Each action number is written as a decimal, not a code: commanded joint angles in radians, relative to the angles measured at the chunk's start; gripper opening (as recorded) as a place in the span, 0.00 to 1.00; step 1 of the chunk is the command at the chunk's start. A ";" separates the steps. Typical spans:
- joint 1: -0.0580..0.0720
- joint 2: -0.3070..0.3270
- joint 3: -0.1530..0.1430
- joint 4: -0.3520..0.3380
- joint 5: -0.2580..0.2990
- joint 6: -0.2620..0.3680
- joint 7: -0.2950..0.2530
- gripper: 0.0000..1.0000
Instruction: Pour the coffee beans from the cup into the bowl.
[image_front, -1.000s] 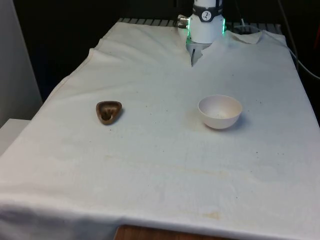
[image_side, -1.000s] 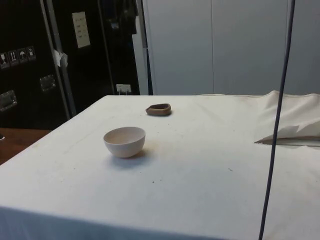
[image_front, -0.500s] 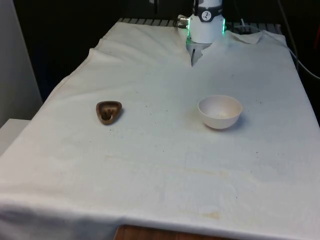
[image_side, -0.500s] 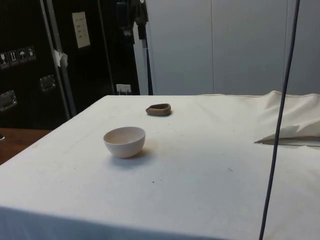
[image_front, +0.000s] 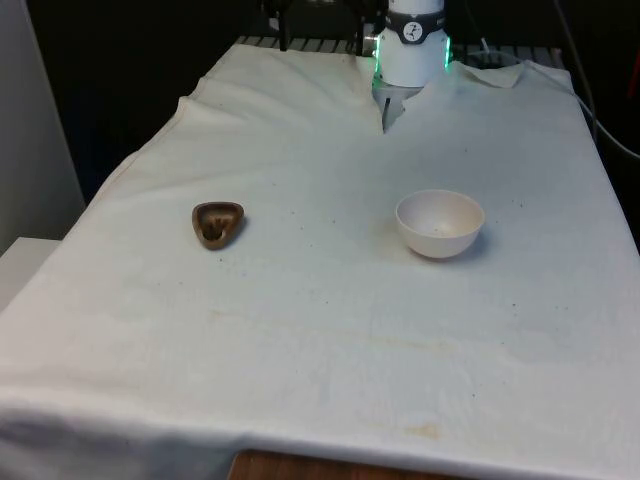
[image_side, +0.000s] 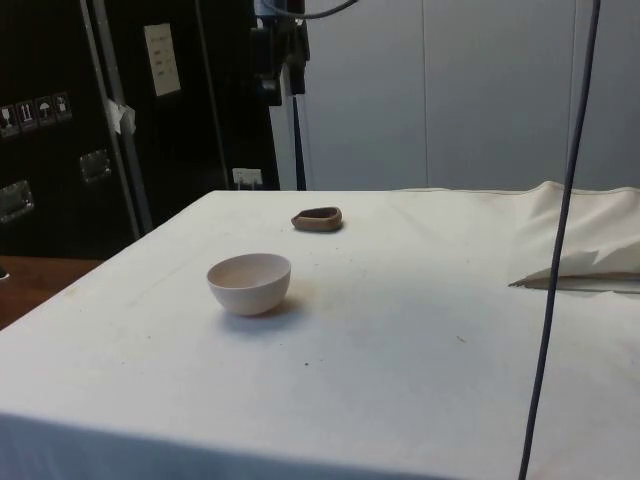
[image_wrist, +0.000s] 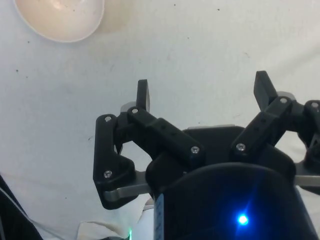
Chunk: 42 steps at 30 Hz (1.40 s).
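Observation:
A small brown cup (image_front: 217, 222) with dark beans inside sits on the white cloth at the front view's left; the side view shows the cup (image_side: 317, 217) low and shallow. A white bowl (image_front: 440, 222) stands apart from it at the front view's right, and the bowl (image_side: 249, 282) looks hollow and bare in the side view. My gripper (image_side: 279, 88) hangs high above the table's far part, well clear of both, and the gripper (image_front: 320, 18) shows dark at the back. In the wrist view the gripper (image_wrist: 202, 85) is open with nothing between its fingers (image_wrist: 142, 92), the bowl (image_wrist: 60, 17) far below.
The white cloth (image_front: 320, 330) covers the whole table, with folds and a slit near the robot's base (image_front: 412, 55). A thin dark cable (image_side: 555, 260) hangs at the side view's right. Dark cabinets (image_side: 100, 120) stand beyond the table's edge.
The gripper has come down and further over the table in the side view, and now shows at the back in the front view. Cup and bowl have not moved.

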 joint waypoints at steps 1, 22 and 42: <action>-0.002 0.002 -0.003 -0.002 -0.003 0.007 0.006 1.00; -0.010 0.033 -0.035 -0.001 -0.007 0.031 0.074 1.00; -0.011 0.065 -0.054 -0.009 -0.027 0.097 0.169 1.00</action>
